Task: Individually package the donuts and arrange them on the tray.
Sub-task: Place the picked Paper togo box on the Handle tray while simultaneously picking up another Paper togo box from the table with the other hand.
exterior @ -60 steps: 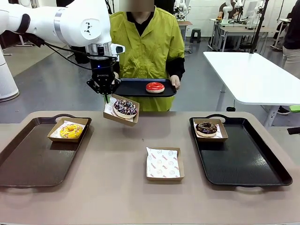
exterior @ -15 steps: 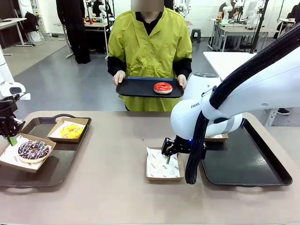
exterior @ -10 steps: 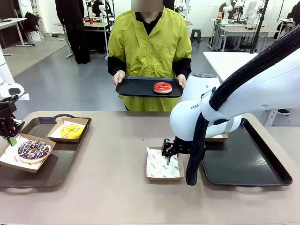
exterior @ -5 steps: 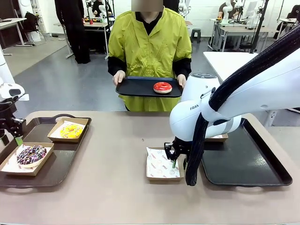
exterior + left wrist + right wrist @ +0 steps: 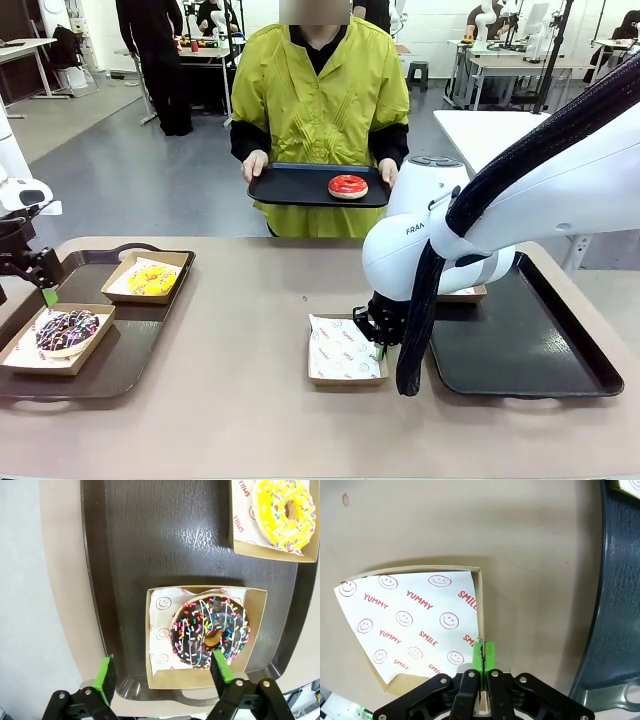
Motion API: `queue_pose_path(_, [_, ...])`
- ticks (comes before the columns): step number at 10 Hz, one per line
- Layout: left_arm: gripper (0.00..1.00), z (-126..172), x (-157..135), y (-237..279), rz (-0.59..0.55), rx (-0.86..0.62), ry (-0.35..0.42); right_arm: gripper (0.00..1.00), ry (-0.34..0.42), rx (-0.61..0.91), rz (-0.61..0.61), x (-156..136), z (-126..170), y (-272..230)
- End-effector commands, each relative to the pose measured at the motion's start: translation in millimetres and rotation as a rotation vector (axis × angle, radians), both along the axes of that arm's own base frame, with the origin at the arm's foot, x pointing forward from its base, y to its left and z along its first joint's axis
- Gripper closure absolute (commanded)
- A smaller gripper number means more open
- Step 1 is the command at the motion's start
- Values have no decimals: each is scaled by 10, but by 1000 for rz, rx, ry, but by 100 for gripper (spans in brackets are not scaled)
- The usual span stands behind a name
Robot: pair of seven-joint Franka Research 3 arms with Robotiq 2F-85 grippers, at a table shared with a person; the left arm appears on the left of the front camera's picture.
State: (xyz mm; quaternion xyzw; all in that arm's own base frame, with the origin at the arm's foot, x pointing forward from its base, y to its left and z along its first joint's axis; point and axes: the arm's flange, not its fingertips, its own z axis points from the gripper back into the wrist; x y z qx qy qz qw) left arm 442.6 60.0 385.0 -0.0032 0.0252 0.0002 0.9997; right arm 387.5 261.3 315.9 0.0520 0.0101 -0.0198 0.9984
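Observation:
The sprinkled chocolate donut (image 5: pixel 65 330) (image 5: pixel 210 632) lies in its paper-lined box on the left dark tray (image 5: pixel 110 365). My left gripper (image 5: pixel 30 285) (image 5: pixel 162 672) hovers open just above that box, with nothing between its fingers. Behind it the yellow donut (image 5: pixel 150 281) (image 5: pixel 282 512) sits in its own box. A person across the table holds a small black tray (image 5: pixel 290 186) carrying the red donut (image 5: pixel 347 186). My right gripper (image 5: pixel 380 343) (image 5: pixel 483 652) is shut on the right wall of an empty lined box (image 5: pixel 345 350) (image 5: pixel 410 625). My right arm hides the dark chocolate donut.
The right black tray (image 5: pixel 520 350) (image 5: pixel 620 580) lies beside the empty box, with a box edge (image 5: pixel 466 293) showing at its far left corner behind my right arm. Bare tabletop stretches between the two trays.
My left gripper came down, opened and released the sprinkled donut's box onto the left tray. My right gripper closed on the empty box's wall, and the box shifted a little.

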Motion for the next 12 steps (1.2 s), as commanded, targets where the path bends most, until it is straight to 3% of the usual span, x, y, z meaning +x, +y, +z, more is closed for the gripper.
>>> queue_pose_path(1, [6,-17,6,10,18,24,3,100,-8,-14,2,49,-22,25])
queue_pose_path(2, [0,-7,6,11,18,17,5,100,-8,-19,-1,42,-17,31])
queue_pose_path(4, [0,102,-3,65,45,-70,16,100,-21,-5,41,-45,265,113])
queue_pose_path(6, [0,485,-74,335,61,-360,24,100,-90,20,97,1,1044,202])
queue_pose_path(9, [0,910,-227,926,91,-744,89,100,-47,3,137,419,1848,338])
queue_pose_path(12, [0,978,-285,1608,176,-1047,75,100,-37,-31,138,1075,2210,482])
